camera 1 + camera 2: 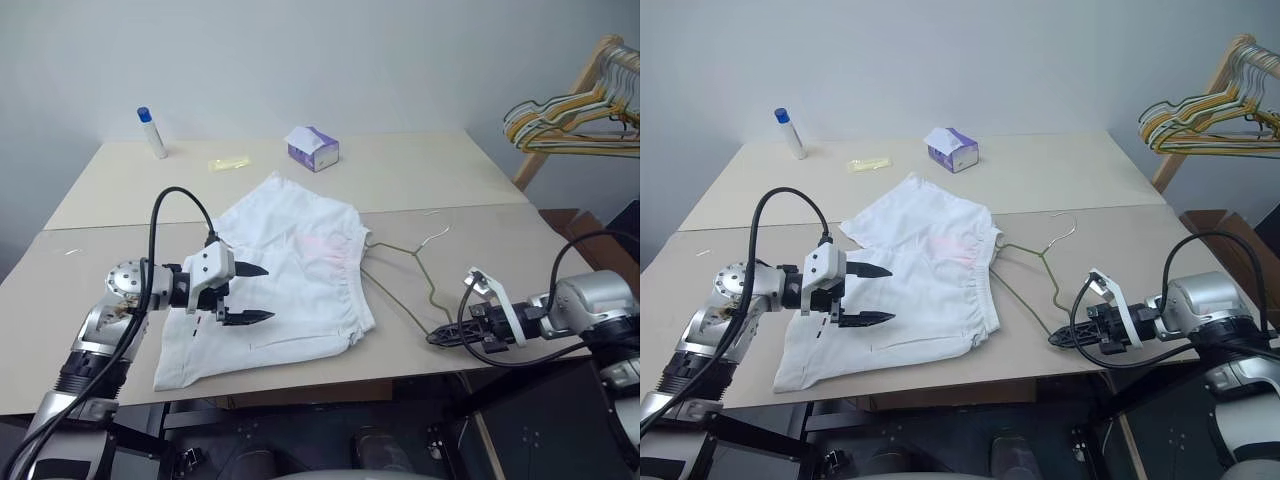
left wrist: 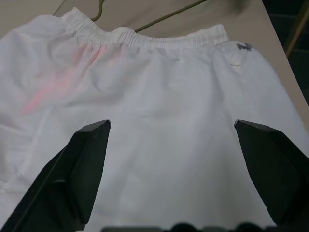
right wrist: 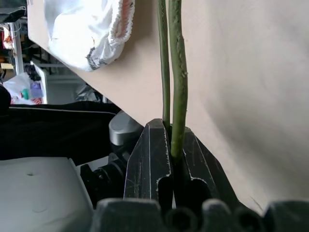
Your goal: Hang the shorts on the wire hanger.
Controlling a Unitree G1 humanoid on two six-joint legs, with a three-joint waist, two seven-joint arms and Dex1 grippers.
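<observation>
Meanwhile right end effector (image 3: pixel 171 145) pinches wire hanger (image 1: pixel 405 270); left end effector (image 1: pixel 250 293) gapes.

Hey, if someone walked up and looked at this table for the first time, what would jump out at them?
The white shorts spread flat mid-table would catch the eye first, with the left pincer hovering wide open just above the cloth. Next, the thin olive wire hanger with its far end hidden by the waistband, its near corner clamped in the shut right pincer at the table's front edge.
</observation>
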